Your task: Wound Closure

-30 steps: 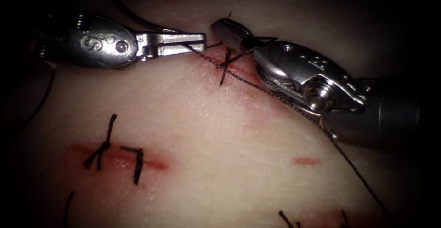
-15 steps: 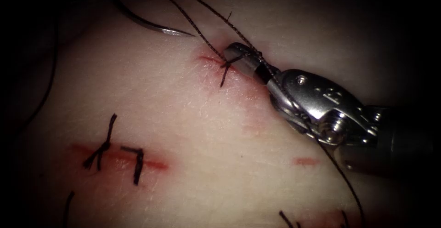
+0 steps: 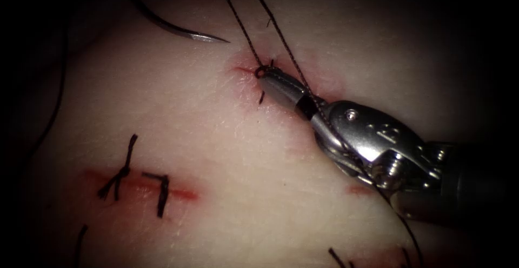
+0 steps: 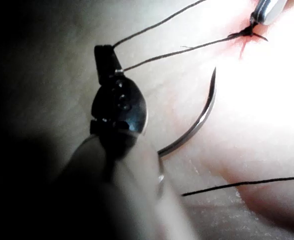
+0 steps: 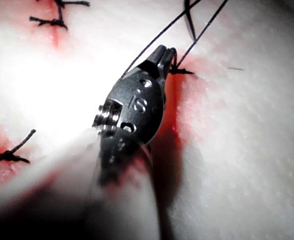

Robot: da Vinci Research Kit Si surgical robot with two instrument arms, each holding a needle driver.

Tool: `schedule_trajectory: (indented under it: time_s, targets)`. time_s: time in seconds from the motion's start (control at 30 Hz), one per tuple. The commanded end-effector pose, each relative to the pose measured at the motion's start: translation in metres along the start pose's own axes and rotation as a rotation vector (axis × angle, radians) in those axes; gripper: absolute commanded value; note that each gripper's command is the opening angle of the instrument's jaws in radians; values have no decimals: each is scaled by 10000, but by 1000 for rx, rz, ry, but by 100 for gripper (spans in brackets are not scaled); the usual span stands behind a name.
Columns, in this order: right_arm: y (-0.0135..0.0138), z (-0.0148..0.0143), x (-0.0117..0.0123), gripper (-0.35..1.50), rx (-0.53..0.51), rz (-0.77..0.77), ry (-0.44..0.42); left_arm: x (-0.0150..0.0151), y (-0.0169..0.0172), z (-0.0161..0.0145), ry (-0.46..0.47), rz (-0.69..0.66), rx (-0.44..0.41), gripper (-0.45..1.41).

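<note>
Knot (image 3: 262, 71) sits on the cut (image 3: 243, 69) in the tissue (image 3: 243, 154), one strand of thread (image 3: 238, 22) running up and away from it. Right tool (image 3: 268, 76) lies with its tip at the knot, shaft trailing down-right, jaws pressed together; whether they pinch thread there I cannot tell. Left tool (image 4: 105, 56) stands well apart from the knot, jaws pinching the thread (image 4: 156, 25). Needle (image 3: 178, 28) lies free on the tissue, left of the cut, point toward the knot, held by neither tool. Finished stitches (image 3: 121, 173) lie nearer the camera, out of the way.
</note>
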State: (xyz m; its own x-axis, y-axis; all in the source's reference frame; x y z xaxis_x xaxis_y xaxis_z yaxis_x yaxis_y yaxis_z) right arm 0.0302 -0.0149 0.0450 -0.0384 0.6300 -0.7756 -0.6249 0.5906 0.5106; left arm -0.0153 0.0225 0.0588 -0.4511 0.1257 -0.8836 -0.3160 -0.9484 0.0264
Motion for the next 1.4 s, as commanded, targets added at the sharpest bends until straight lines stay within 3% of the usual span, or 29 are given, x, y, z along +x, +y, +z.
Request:
schedule_trajectory:
  time_s: [0.03,0.23,0.5,0.93,1.4]
  targets:
    - [-6,8,-6,-35,2,-3,-1,-2,-4,8,-12,11,23,-45]
    - [-10,5,-20,-35,7,-18,-17,-1,-25,21,-90,100,164,-45]
    - [-10,-1,-26,-35,9,-25,-24,4,-52,31,-155,99,269,-45]
    - [-13,-9,-43,-35,7,-44,-51,2,-87,25,-175,87,338,-45]
    - [-11,-17,-51,-35,2,-54,-65,-7,-90,16,-190,106,351,-45]
